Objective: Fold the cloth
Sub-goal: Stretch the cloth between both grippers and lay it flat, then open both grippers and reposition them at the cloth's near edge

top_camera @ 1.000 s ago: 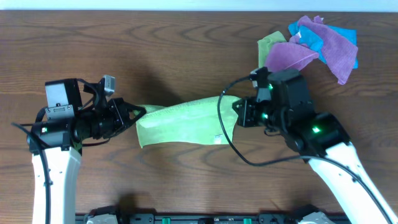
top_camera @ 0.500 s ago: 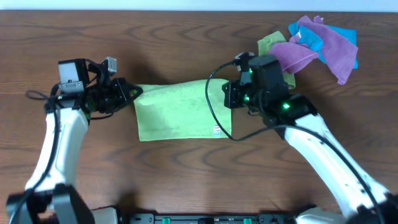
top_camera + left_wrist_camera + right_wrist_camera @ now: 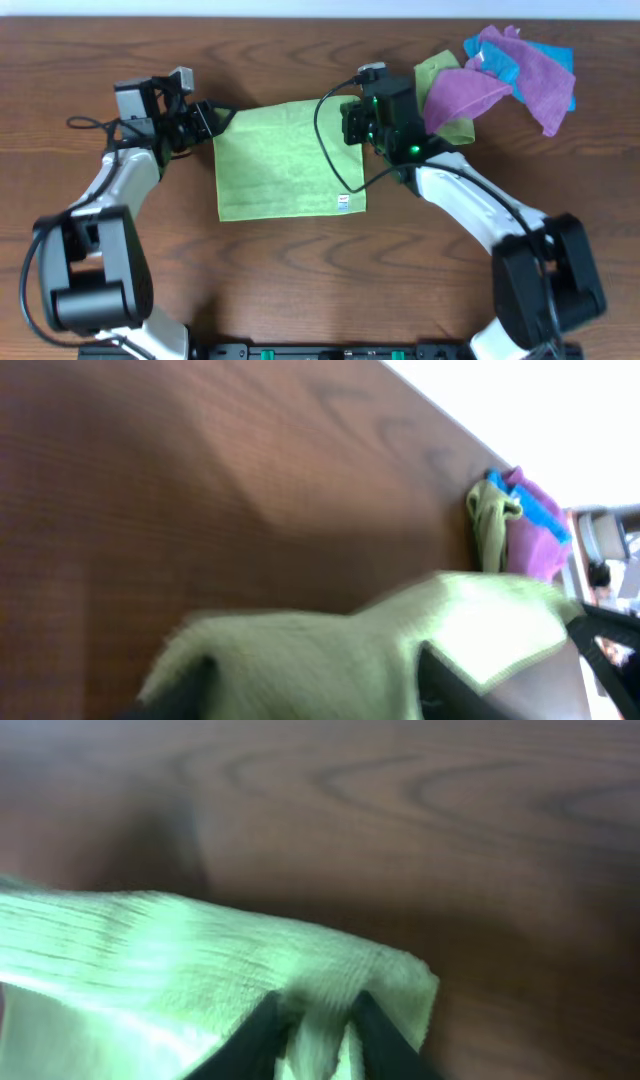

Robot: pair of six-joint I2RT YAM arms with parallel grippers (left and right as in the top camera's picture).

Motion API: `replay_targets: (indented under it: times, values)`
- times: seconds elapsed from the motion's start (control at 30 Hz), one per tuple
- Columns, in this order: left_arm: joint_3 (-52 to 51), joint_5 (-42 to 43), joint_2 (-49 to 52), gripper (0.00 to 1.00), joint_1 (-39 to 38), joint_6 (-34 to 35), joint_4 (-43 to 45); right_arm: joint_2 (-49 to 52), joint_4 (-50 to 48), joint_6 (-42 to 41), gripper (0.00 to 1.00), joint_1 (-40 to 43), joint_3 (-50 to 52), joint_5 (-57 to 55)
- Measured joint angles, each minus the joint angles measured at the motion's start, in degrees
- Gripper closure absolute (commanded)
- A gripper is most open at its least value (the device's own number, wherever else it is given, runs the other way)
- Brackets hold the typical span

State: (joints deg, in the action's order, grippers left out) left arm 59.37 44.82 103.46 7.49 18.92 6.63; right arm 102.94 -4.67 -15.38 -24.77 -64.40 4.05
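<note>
The green cloth (image 3: 285, 160) is spread out as a rough square on the wooden table, its far edge still raised. My left gripper (image 3: 212, 118) is at its far left corner. In the left wrist view the left gripper (image 3: 315, 672) stands open, its fingers (image 3: 192, 682) wide apart with the cloth (image 3: 470, 610) lying between them. My right gripper (image 3: 350, 122) is at the far right corner. Seen from the right wrist, the right gripper (image 3: 318, 1020) has its dark fingers (image 3: 262, 1032) slightly apart around a bunched corner of the cloth (image 3: 150, 950).
A pile of other cloths lies at the back right: purple (image 3: 540, 72), blue (image 3: 500, 62) and a green one (image 3: 438, 72), close behind the right arm. The table's far edge (image 3: 300, 16) runs well beyond both grippers.
Both grippers moved toward the far edge, drawing the cloth out from a narrow band into a rough square. Both sets of jaws have since parted.
</note>
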Motion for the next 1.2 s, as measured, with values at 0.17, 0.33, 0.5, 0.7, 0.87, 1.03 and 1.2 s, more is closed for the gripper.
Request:
replay_targets:
  times: [0.17,0.33,0.5,0.7,0.87,1.03,1.2]
  values:
    - [0.07,-3.23,2.32,0.05,-0.07,2.38,8.50,2.03,-3.80,1.09,0.54,0.15,0.00,-2.93]
    - [0.17,-4.33,2.29,0.05,-0.04,3.58,9.73,2.01,-2.82,1.42,0.52,0.35,-0.02,-4.35]
    - [0.20,-3.50,2.29,0.05,0.04,3.80,8.98,0.98,3.91,1.60,0.47,0.57,-0.07,-4.83]
    - [0.48,-1.27,1.75,0.05,1.66,3.74,-1.07,-3.21,19.08,1.86,0.41,1.05,-0.33,-4.50]
    - [0.59,-1.07,-0.57,0.05,2.67,1.62,-13.70,-4.57,29.11,1.75,0.36,1.20,-0.37,-0.72]
    - [0.70,-1.36,-4.39,0.05,2.60,-1.33,-26.93,-4.57,33.94,-0.11,0.28,2.84,-0.37,6.27]
    - [0.90,-1.70,-6.12,0.05,3.43,-4.46,-41.05,-4.59,39.21,-0.66,0.27,8.70,-0.37,15.26]
